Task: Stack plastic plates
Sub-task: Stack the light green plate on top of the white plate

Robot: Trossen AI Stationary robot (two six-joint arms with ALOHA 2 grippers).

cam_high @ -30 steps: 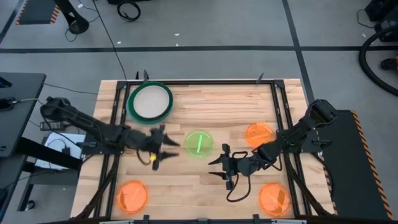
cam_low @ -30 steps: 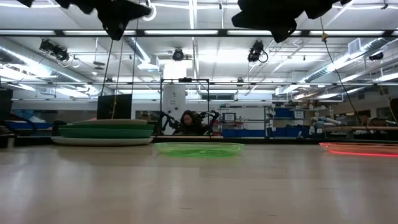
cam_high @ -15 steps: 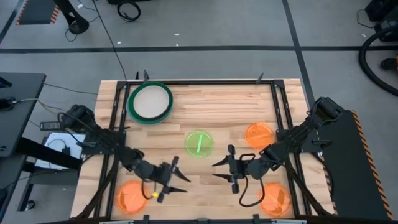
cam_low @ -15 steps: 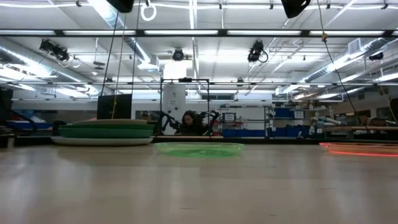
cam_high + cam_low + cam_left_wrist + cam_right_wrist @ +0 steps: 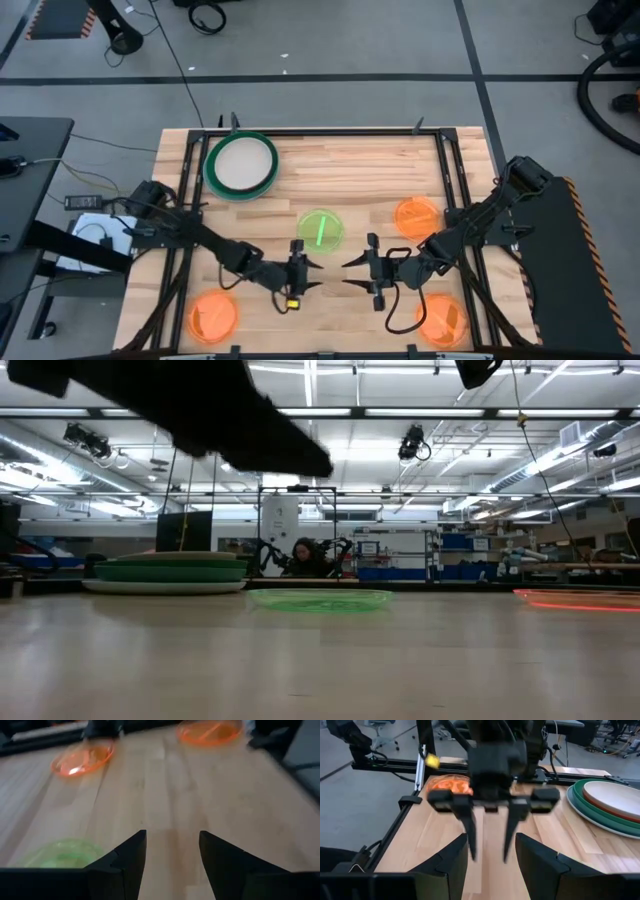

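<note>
Stack of large plates (image 5: pixel 241 165) – cream on top, dark-green and teal rims under it – sits at 11 o'clock on the table (image 5: pixel 350 160). Orange plate (image 5: pixel 213 316) at 7 o'clock. Left gripper (image 5: pixel 300 279) hovers just below table centre, fingers parted, holding nothing. Neon-green plate (image 5: pixel 320 230) lies at centre, just above both grippers. Right gripper (image 5: pixel 354 273) faces the left one – fingers partly open, empty. Two more orange plates: one (image 5: pixel 417 215) at 3 o'clock, one (image 5: pixel 441 318) at 5 o'clock.
</note>
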